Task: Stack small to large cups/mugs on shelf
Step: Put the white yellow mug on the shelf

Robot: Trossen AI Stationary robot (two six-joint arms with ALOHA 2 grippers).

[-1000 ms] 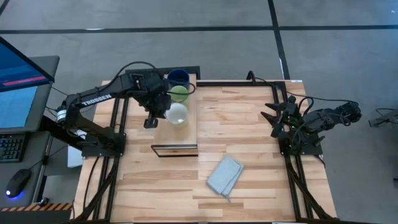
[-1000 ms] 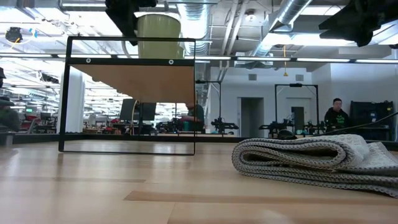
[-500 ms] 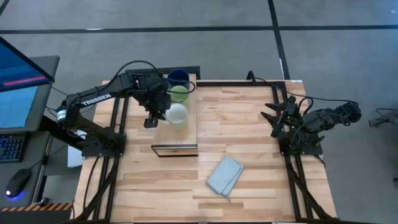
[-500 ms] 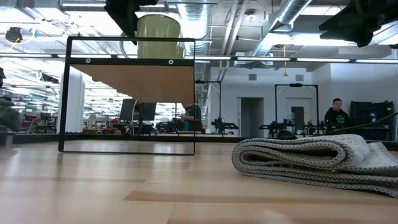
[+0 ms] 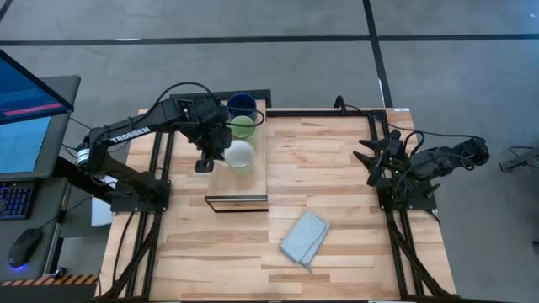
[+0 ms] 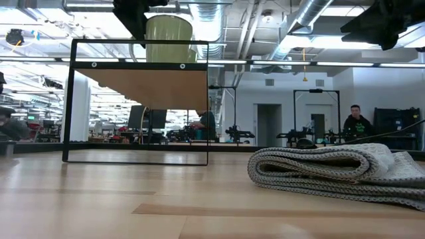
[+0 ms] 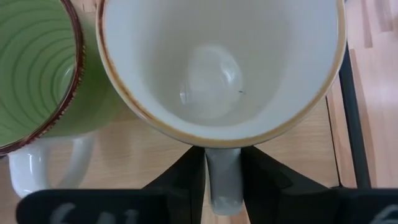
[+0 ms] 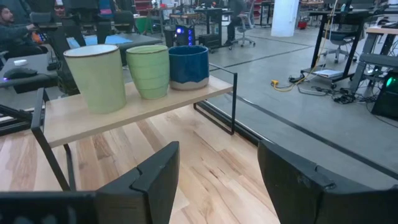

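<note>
My left jaws (image 7: pixel 222 177) sit over the long light-wood shelf with its flat plank top (image 5: pixel 238 177), their two dark fingers (image 7: pixel 186 180) standing either side of the handle of the white ceramic mug (image 5: pixel 239 154); I cannot tell whether they pinch it or stand just clear. That white mug stands upright on the plank, touching or almost touching the light green ribbed mug (image 5: pixel 242 127), and the dark blue glazed mug (image 5: pixel 242 105) sits next at the shelf's far end, all three in one row. The plank's nearest part, toward its dark open end, is bare. My right jaws (image 5: pixel 376 156) are spread wide and hold nothing, parked high at the tabletop's right edge, well apart from the shelf. Between them runs bare pale wooden tabletop (image 5: pixel 320 168), with a folded grey-blue cloth (image 5: pixel 304 237) lying near the front. Beyond the table stretches a grey floor, and people sit at distant workstations (image 6: pixel 356 123).
</note>
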